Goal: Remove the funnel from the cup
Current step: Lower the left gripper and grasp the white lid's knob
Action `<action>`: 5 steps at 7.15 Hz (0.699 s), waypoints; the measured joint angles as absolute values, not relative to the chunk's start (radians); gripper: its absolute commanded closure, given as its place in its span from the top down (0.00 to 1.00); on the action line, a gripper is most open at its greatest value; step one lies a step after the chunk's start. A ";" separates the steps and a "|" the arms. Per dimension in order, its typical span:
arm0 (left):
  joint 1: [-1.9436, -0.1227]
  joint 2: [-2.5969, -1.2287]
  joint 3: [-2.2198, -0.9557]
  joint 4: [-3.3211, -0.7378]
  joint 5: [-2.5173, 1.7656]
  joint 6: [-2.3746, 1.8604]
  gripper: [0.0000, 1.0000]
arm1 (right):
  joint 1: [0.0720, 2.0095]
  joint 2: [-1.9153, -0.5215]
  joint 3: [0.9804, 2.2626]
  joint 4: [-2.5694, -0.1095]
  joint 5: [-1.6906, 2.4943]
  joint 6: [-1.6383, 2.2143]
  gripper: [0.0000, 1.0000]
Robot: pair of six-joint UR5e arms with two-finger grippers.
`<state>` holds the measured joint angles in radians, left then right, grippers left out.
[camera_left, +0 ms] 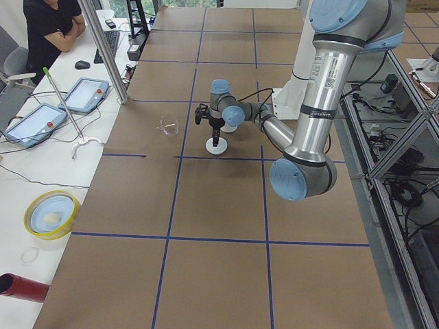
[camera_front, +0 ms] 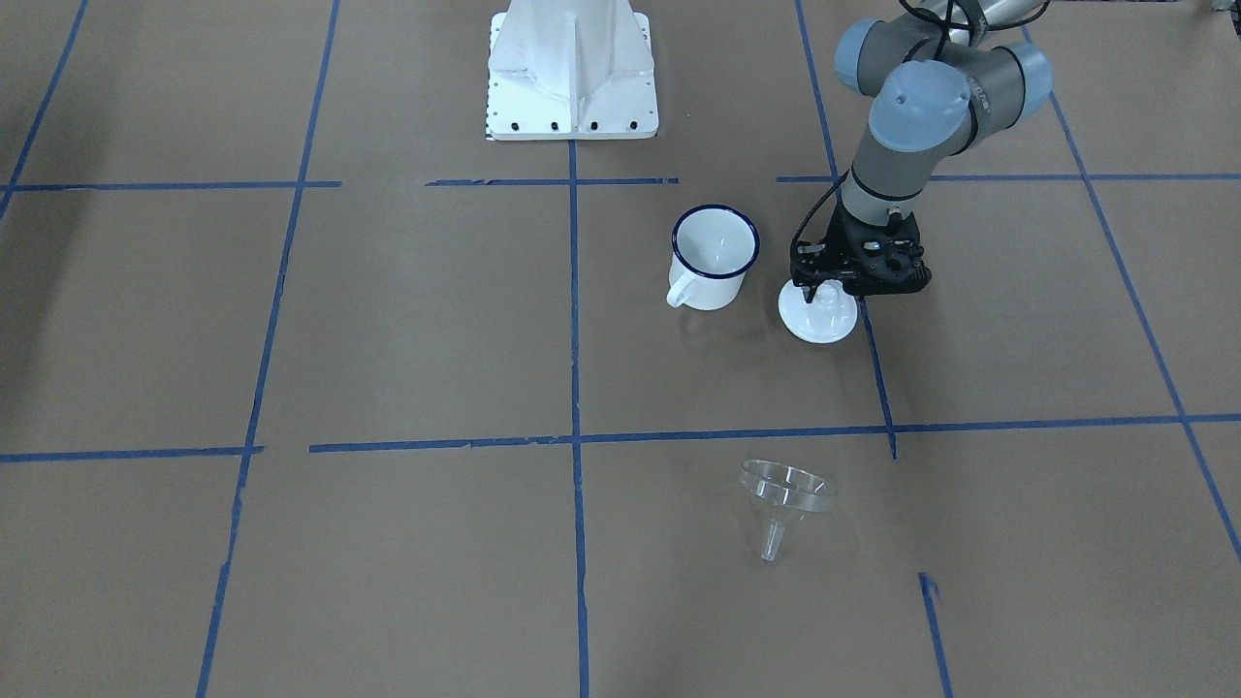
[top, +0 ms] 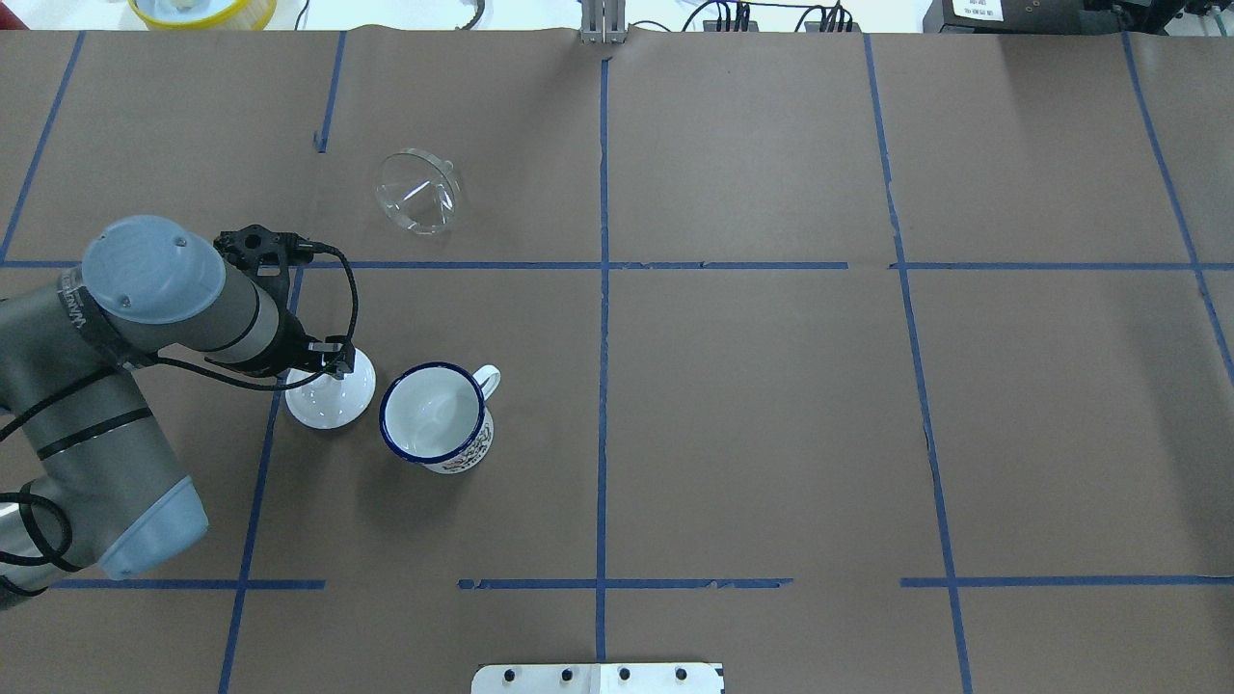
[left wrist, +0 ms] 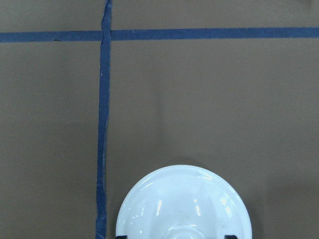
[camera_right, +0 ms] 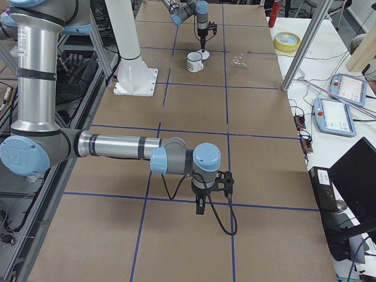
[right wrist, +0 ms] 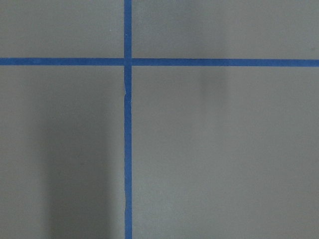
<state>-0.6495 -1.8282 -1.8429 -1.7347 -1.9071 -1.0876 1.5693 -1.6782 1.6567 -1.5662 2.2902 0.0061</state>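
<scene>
Brown paper gridded with blue tape (top: pixel 603 386) covers the table (top: pixel 771 434). Reading the overhead view, the funnel (top: pixel 416 191) lies tipped on its side at twelve o'clock from the cup (top: pixel 434 416), well apart, so I judge the removal done. The cup stands upright and empty, handle toward two o'clock. A white knobbed lid (top: pixel 333 400) sits just beside it at nine o'clock. My left gripper (camera_front: pixel 826 289) hangs over that lid, fingers spread either side of the knob, clasping nothing; I judge it is lined up on the lid, not the funnel. The right gripper (camera_right: pixel 200 207) hovers over bare paper, well away; I cannot tell how wide it stands.
</scene>
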 measured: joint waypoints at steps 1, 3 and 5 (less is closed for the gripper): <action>-0.649 -1.831 -1.840 -1.735 -1.908 -1.087 0.63 | 1.569 -1.678 1.657 -1.566 2.290 0.006 1.00; -0.647 -1.836 -1.835 -1.735 -1.908 -1.087 0.63 | 1.569 -1.678 1.657 -1.566 2.290 0.006 1.00; -0.645 -1.843 -1.823 -1.735 -1.908 -1.088 0.56 | 1.569 -1.678 1.657 -1.566 2.290 0.006 1.00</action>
